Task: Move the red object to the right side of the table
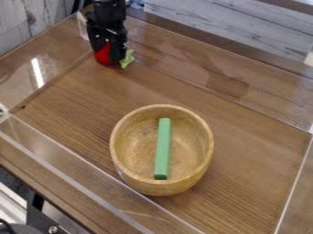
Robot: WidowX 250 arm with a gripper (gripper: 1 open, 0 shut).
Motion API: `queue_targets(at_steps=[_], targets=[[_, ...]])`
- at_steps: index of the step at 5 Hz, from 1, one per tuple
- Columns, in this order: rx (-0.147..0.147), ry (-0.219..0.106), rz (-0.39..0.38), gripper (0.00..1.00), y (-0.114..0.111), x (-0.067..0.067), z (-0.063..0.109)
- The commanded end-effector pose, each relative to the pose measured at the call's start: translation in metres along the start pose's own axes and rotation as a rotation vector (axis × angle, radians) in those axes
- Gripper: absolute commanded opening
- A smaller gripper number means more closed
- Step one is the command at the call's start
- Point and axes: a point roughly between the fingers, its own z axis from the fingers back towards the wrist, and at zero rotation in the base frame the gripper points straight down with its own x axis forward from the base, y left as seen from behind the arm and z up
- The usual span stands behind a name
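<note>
While the bowl (pixel 128 137) sits on the wooden surface (pixel 73 107) with a green stick (pixel 163 148) lying in it, the red object (pixel 102 57) is well apart from the bowl, up beyond it and off to its left. The fingers (pixel 113 55) are spread, right at the red object, partly covering it from where I stand, its green leafy bit (pixel 127 59) showing beside them.

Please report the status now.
Claw open, over red object. Red object at far left of table. Wooden bowl nearer the camera, green stick inside.
</note>
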Motion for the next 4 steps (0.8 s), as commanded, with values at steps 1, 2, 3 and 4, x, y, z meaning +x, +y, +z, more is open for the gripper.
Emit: queue_targets(at_steps=[1,2,3,4], targets=[[0.023,-0.044,-0.018,1.00,-0.002,0.006,0.019],[0.037,-0.083,-0.004,0.00,-0.014,0.007,0.041],[0.043,-0.122,0.004,0.00,-0.029,0.008,0.062],[0.047,-0.168,0.002,0.00,-0.048,0.010,0.088]])
